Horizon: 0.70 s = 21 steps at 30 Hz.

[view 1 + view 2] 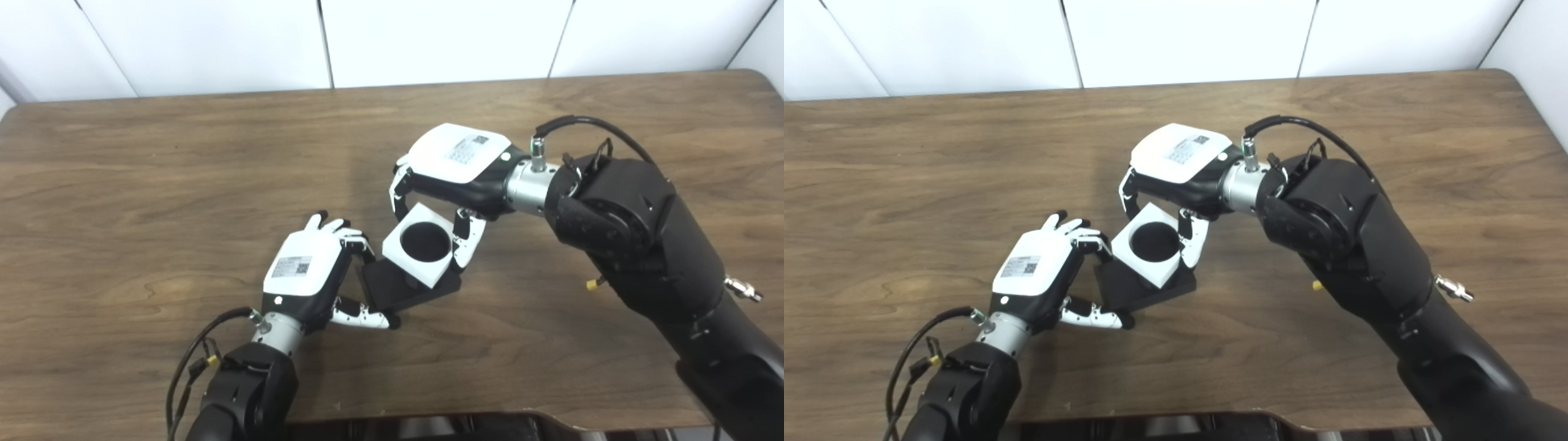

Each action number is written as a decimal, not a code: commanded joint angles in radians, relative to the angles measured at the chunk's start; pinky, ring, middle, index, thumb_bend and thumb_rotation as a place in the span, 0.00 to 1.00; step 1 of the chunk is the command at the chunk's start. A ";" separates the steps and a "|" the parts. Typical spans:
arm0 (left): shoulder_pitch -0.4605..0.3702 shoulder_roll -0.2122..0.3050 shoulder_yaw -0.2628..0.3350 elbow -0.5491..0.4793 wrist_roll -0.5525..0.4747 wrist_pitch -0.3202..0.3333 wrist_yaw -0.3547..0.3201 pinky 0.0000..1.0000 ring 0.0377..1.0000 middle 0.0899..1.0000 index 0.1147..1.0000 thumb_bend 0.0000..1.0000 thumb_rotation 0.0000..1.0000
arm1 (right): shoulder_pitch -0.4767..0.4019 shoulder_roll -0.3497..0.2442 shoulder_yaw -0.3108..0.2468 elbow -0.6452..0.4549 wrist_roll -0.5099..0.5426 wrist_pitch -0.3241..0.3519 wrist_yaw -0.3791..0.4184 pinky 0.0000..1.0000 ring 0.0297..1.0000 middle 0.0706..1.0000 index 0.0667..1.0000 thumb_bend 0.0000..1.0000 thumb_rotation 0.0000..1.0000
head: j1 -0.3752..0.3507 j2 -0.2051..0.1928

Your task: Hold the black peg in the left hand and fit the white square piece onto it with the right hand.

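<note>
Right now you are looking down at a brown wood-grain bench (184, 159) with both arms reaching in toward its middle. Your left hand (306, 272) is gripping the black peg (409, 288) by its flat square base: the fingers (358, 240) are curling over the far-left edge of the base and the thumb (364, 317) is pressing along its near edge, so the hand is closed on that part. The base is sitting tilted, low over the bench; whether it is touching the wood you cannot tell from these views.

Your right hand (456, 177) is coming in from above and from the right, palm down, and it is holding the white square piece (422, 245). Its fingers (399, 195) are wrapping the far-left corner of the piece while the thumb (467, 242) is clamping the right side, so this hand is closed on the piece as well. The piece is tilted, with its round hole facing up toward the cameras, and it is lying directly over the black base, overlapping its upper part. The hole is showing solid black inside; whether that is the post filling it or just shadow you cannot tell. The two hands are sitting close together, left one nearer you, right one farther back.
</note>
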 commanded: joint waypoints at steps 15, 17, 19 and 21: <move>-0.001 0.001 -0.016 0.014 0.020 0.000 -0.037 1.00 0.90 0.77 0.42 0.51 0.06 | -0.045 0.001 -0.011 0.013 -0.015 -0.048 -0.001 0.90 0.87 0.77 0.67 0.97 0.30 | -0.006 -0.001; -0.001 0.002 -0.016 0.012 0.020 0.001 -0.039 1.00 0.90 0.77 0.42 0.51 0.06 | -0.050 0.002 -0.014 0.008 -0.014 -0.041 0.009 0.91 0.88 0.80 0.72 1.00 0.35 | -0.006 -0.001; -0.001 0.002 -0.015 0.013 0.017 -0.002 -0.034 1.00 0.89 0.77 0.42 0.51 0.06 | -0.053 0.003 -0.020 0.005 -0.010 -0.033 0.017 0.92 0.89 0.81 0.74 1.00 0.38 | -0.006 -0.001; 0.000 0.001 -0.015 0.014 0.017 -0.001 -0.033 1.00 0.89 0.76 0.42 0.51 0.06 | -0.058 0.004 -0.025 -0.002 -0.009 -0.022 0.030 0.94 0.91 0.84 0.77 1.00 0.40 | -0.006 -0.001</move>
